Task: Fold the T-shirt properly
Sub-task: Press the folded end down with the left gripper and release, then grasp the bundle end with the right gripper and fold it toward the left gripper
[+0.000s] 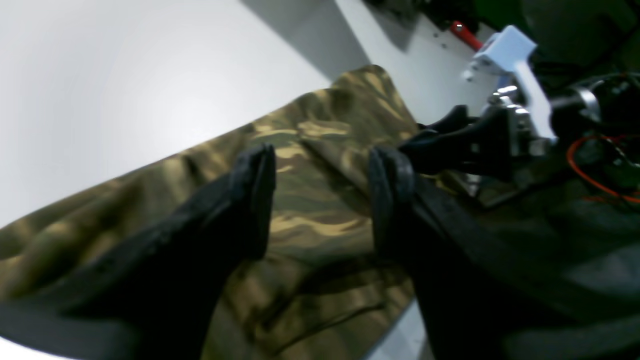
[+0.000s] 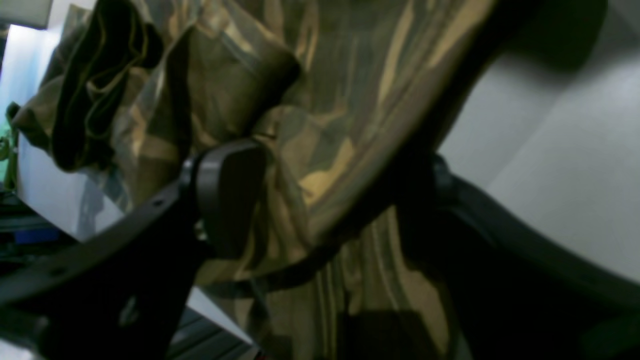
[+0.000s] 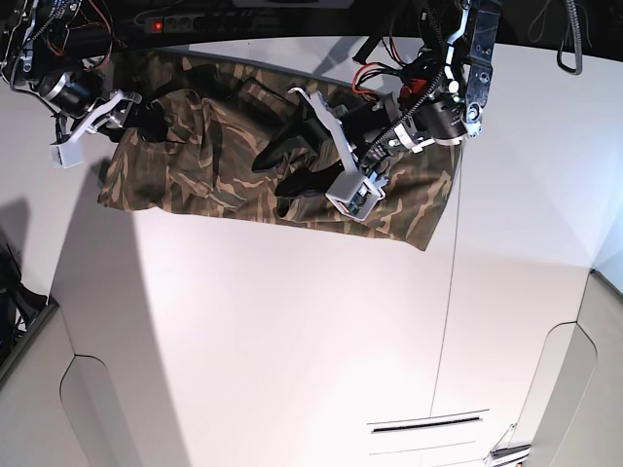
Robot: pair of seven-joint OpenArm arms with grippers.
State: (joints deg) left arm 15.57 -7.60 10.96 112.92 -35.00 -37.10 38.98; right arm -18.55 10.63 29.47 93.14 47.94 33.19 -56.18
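The camouflage T-shirt [image 3: 204,180] lies spread in a wide band across the far part of the white table [image 3: 292,331]. My left gripper [image 3: 274,182] hovers over the shirt's middle, open and empty; in the left wrist view its fingers [image 1: 252,200] stand apart above the fabric [image 1: 320,135]. My right gripper [image 3: 148,121] is at the shirt's end near the back of the table. In the right wrist view its fingers [image 2: 230,195] stand wide apart with a fold of the shirt [image 2: 325,110] between them. The dark collar [image 2: 95,75] is bunched beyond.
A power strip [image 3: 195,19] and cables lie behind the table's far edge. The right arm with its white mount [image 1: 515,60] shows away from the left gripper. A seam [image 3: 450,292] runs down the table on the right.
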